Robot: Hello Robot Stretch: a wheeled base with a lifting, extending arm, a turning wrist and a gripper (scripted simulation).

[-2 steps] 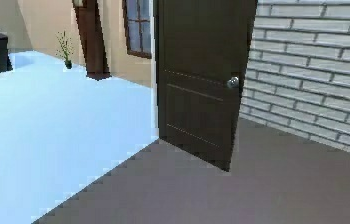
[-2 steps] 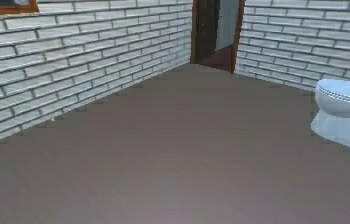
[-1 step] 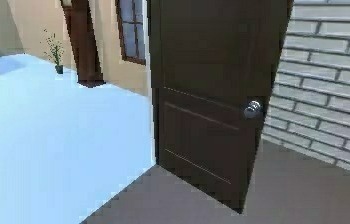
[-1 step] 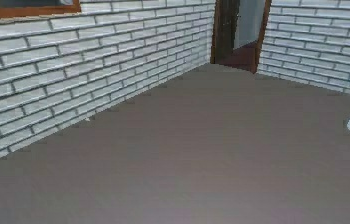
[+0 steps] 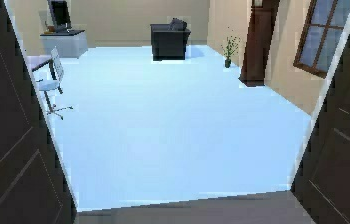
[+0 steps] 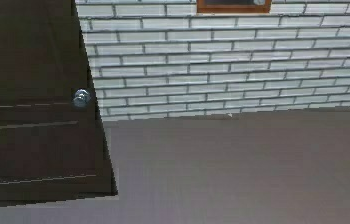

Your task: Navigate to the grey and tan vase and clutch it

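Past the dark door [image 5: 8, 140], a pale-blue floor [image 5: 163, 120] holds a black armchair [image 5: 170, 40] at 12 o'clock, a potted plant [image 5: 229, 50] at 1 and an office chair [image 5: 51, 85] at 10. I cannot tell the vase's place or the gripper's state.

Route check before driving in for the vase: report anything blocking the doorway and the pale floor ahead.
Nothing visible blocks it. The dark doors stand open at both sides, and the pale floor is bare through its middle. The office chair sits at the forward view's left, the armchair by the far wall.
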